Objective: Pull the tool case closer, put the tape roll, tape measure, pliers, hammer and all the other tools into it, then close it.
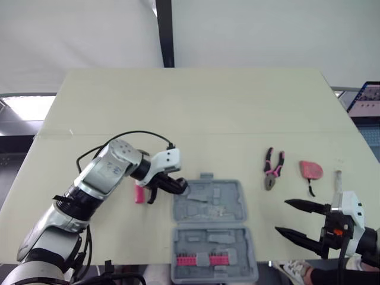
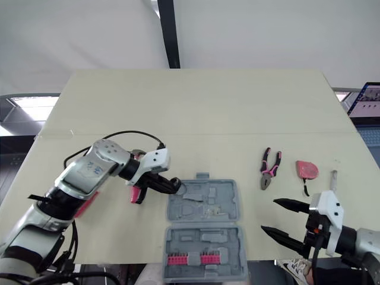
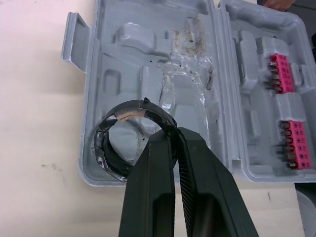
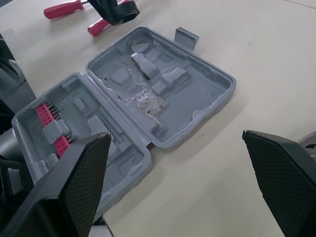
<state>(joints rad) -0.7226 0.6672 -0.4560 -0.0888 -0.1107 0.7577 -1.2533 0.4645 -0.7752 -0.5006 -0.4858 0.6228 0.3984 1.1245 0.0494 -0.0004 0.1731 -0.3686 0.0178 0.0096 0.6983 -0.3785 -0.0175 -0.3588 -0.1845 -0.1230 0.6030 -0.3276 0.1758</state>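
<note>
My left gripper (image 3: 173, 136) is clenched on the wall of the tape roll (image 3: 102, 148), one finger inside the black ring and one outside. The roll hangs over the corner of the open tool case (image 1: 228, 199), half above the moulded tray and half over its rim. I cannot tell whether the ring touches the plastic. Ahead of these fingertips the far half of the case lies wide and shallow, its latch tab (image 3: 72, 37) sticking out at the outer edge. Past the hinge, the near half carries two rows of pink bits (image 3: 291, 113). Behind my left fingers, just beside the wrist, a pink handle (image 1: 139, 194) lies on the table (image 1: 196, 107). Another pink handle lies outward from there, partly under my left arm.

My right gripper (image 1: 281, 217) is released, its fingers (image 1: 306, 206) spread wide apart, low near the table's near edge. Its tips point at the side wall of the case, apart from it, with a strip of bare table between. Beyond the farther finger lie the pliers (image 1: 273, 169), handles pointing away. Beside them is the tape measure (image 1: 310, 170), with a thin grey tool (image 1: 338, 178) that I cannot identify a little farther out. All three lie apart from each other and from my fingers. The far stretch of the table beyond them is open.
</note>
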